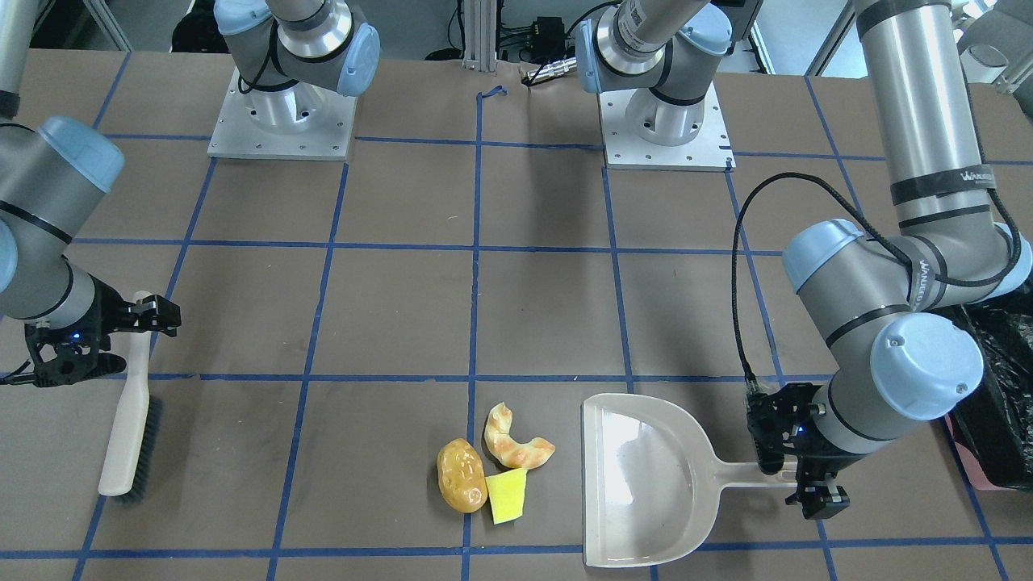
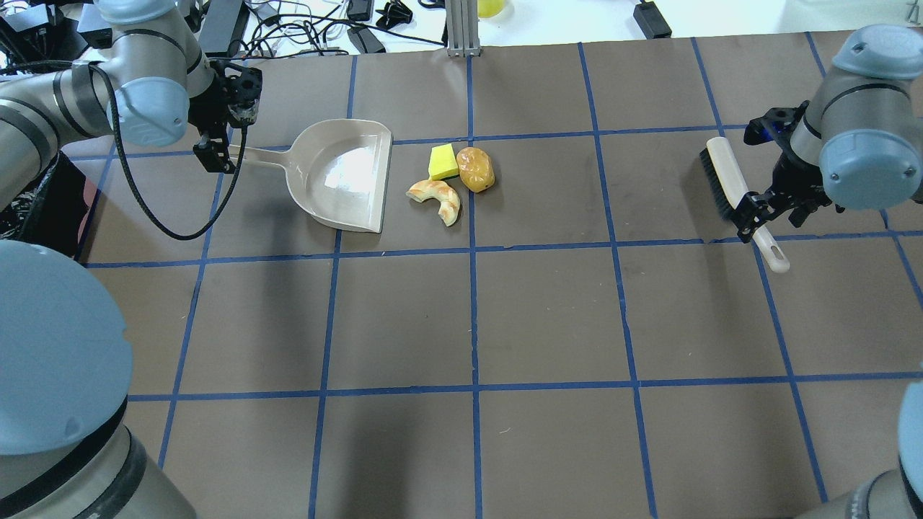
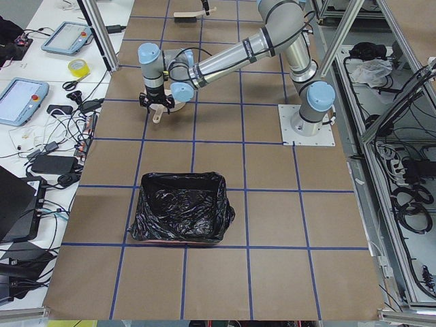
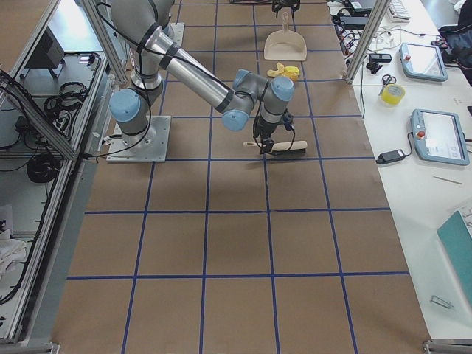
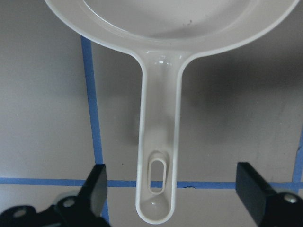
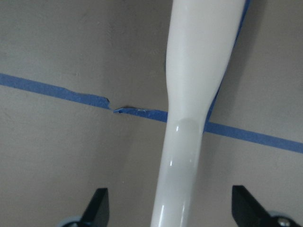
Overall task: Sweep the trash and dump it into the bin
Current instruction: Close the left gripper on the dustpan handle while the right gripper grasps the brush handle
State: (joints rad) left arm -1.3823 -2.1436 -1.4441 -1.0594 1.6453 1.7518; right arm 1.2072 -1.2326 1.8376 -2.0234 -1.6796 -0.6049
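**On the desk (image 2: 548,317), both hands released**

Your left hand (image 5: 171,191) straddles the handle of the beige plastic dustpan (image 2: 339,173), your right hand (image 6: 169,208) that of the white bristle brush (image 2: 725,180). The glossy orange-brown lump (image 2: 476,169), curved croissant-like piece (image 2: 438,198) and yellow sponge wedge (image 2: 443,161) lie beside the pan's mouth.

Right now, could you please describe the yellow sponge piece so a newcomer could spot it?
Find the beige dustpan on the table; three small items cluster off its open edge. The yellow sponge piece is the only flat, straight-edged one, beside the glossy potato-like lump and curved croissant-like piece.
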